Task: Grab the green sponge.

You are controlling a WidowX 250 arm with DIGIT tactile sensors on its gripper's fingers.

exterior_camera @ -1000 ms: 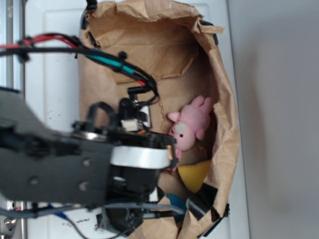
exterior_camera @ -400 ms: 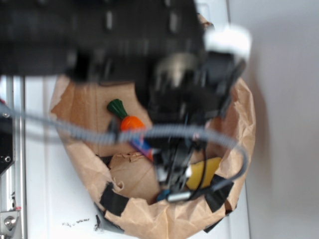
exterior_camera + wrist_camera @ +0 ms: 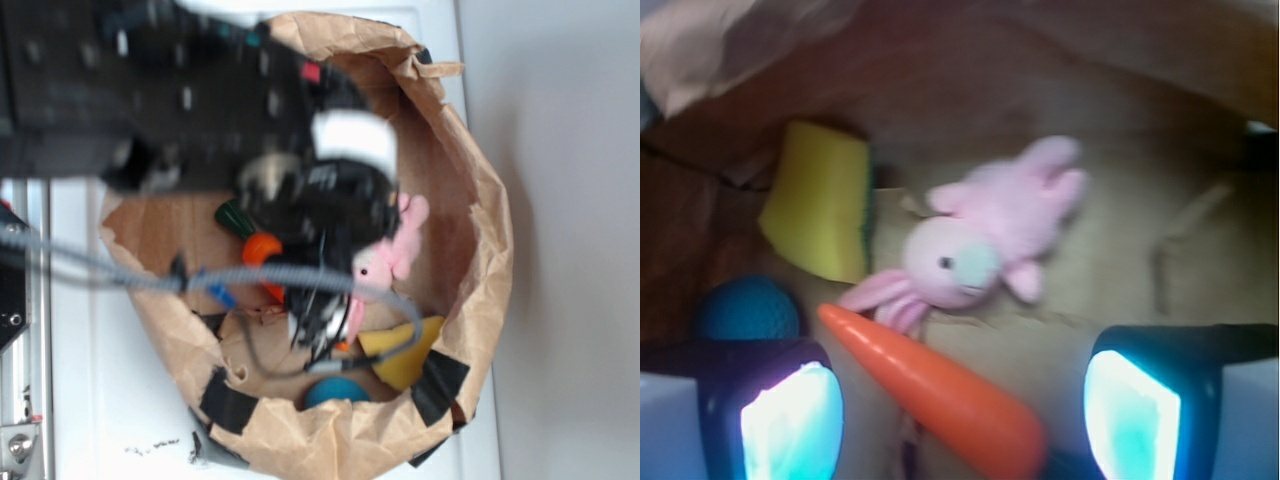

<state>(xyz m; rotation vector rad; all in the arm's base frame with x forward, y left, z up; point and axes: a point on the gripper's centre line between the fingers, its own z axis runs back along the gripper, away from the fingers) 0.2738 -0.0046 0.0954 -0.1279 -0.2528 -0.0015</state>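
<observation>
Both jaws spread wide, gripping nothing.

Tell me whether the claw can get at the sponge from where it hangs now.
Probably, with a shift. The claw is open above the carrot, and the sponge lies off to one side beside the pink bunny, top face uncovered, close against the bag wall.

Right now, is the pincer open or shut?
Open. In the wrist view the pincer has its two pads wide apart, the carrot lying between them, ungripped.
</observation>
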